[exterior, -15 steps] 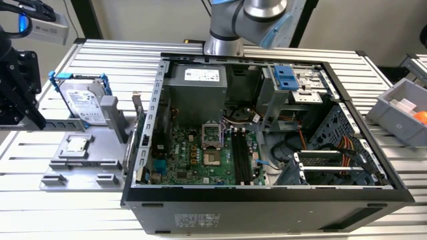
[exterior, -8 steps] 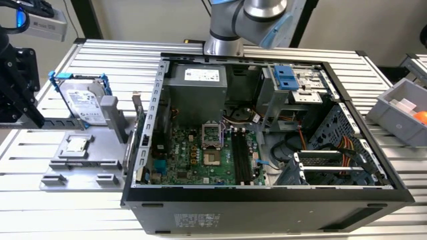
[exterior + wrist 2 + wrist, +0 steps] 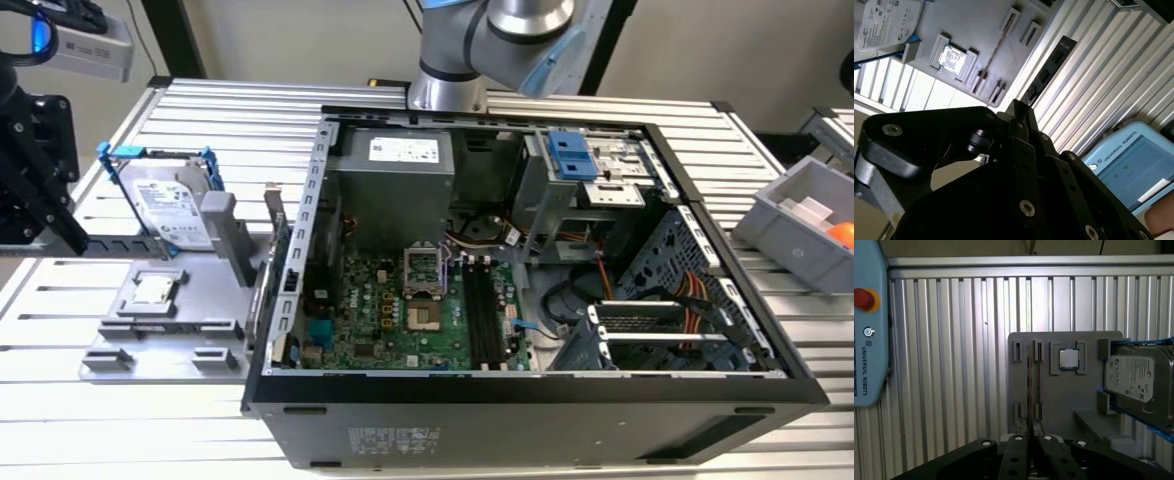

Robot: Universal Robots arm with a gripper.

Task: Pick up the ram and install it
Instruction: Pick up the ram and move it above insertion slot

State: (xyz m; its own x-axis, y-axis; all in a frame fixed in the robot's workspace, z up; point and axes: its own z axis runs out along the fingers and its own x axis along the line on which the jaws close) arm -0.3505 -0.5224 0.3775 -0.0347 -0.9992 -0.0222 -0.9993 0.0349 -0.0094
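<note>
The ram [image 3: 1029, 385] stands on edge in the slotted holders of a grey fixture plate [image 3: 1054, 405] and appears as a thin dark strip. In the second wrist view the ram [image 3: 996, 50] runs slantwise across the same plate [image 3: 979, 30]. My gripper [image 3: 1032, 440] hangs well above the plate, over one end of the ram, with its fingers closed on another ram stick. Its fingertips [image 3: 1019, 107] are apart from the ram in the holders. The arm's black end [image 3: 30, 150] shows at the exterior view's left edge, beside the fixture plate [image 3: 200, 305].
An open computer case [image 3: 534, 390] lies in the middle, with long black memory slots [image 3: 483, 310] on its motherboard. The fixture also holds a processor chip [image 3: 1069, 358] and a hard drive in a blue frame [image 3: 1139, 380]. A teach pendant [image 3: 869, 325] lies on the ribbed table. A grey bin [image 3: 801, 220] stands at the exterior view's right.
</note>
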